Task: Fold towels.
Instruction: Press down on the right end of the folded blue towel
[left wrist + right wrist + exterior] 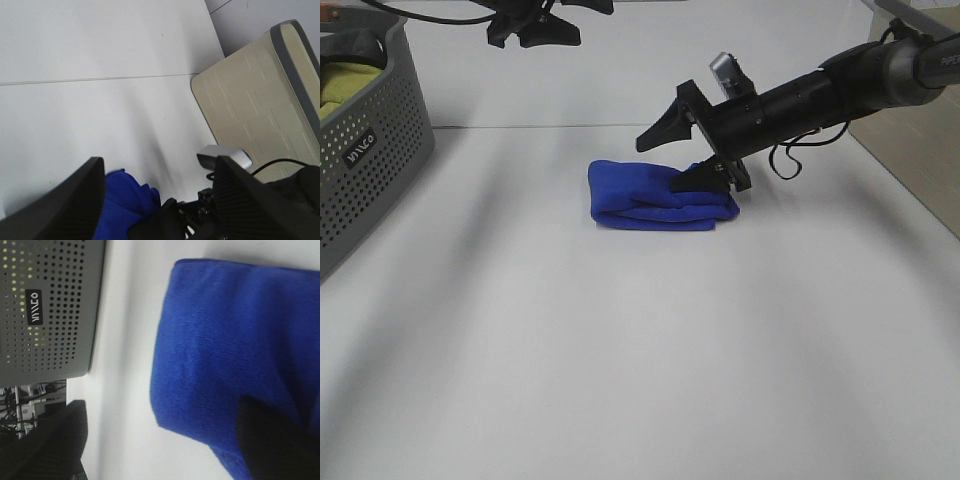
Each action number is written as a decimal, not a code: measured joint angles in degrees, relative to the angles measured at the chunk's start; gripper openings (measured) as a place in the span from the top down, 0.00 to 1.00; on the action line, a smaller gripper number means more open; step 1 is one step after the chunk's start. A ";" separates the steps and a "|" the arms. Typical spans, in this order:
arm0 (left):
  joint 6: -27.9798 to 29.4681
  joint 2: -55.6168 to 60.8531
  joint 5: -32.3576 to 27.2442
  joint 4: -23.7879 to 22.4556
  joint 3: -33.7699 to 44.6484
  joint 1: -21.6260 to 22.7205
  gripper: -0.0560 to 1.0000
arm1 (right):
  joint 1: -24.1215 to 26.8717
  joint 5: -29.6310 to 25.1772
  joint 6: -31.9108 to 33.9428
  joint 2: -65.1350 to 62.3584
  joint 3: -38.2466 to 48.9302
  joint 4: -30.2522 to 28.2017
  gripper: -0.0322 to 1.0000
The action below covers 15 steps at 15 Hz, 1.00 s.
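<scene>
A blue towel lies folded into a thick small bundle on the white table. My right gripper is open. Its lower finger rests on the towel's right top and its upper finger stands clear above it. The right wrist view shows the towel filling only part of the space between the spread fingers. My left gripper hangs high over the table's far side, open and empty. In the left wrist view its fingers frame a corner of the towel and the right arm.
A grey perforated basket stands at the table's left edge with yellow-green cloth inside; it also shows in the right wrist view. A beige surface borders the table at the right.
</scene>
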<state>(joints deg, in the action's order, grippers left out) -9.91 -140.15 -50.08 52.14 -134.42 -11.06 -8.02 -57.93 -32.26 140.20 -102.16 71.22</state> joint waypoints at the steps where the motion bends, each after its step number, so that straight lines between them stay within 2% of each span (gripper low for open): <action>1: -0.17 0.00 -0.40 -0.23 0.00 0.00 0.38 | 1.09 -0.11 0.46 0.00 0.00 -0.06 0.23; 5: -0.17 0.00 -0.86 -0.29 0.00 0.00 0.38 | 2.12 -4.87 0.97 -0.11 0.00 0.00 0.23; 9: -0.40 0.00 -4.01 -0.57 -0.17 0.00 0.38 | 2.12 -5.10 -0.23 0.40 0.00 0.11 0.23; 13: -1.55 3.67 -7.51 -6.99 -0.17 0.00 0.38 | 2.12 -6.70 -0.23 -0.57 0.00 -1.32 0.23; 14: -1.66 6.82 -9.91 -11.06 -0.29 0.00 0.38 | 2.12 -7.85 0.23 -3.67 0.00 -3.50 0.23; 15: -1.66 7.79 -10.60 -12.43 -0.29 0.00 0.38 | 2.12 -8.19 0.74 -4.98 0.00 -4.58 0.23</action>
<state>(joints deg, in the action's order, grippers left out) -11.57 -132.35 -60.68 39.71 -134.70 -11.06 -5.90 -66.12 -31.51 135.22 -102.16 66.63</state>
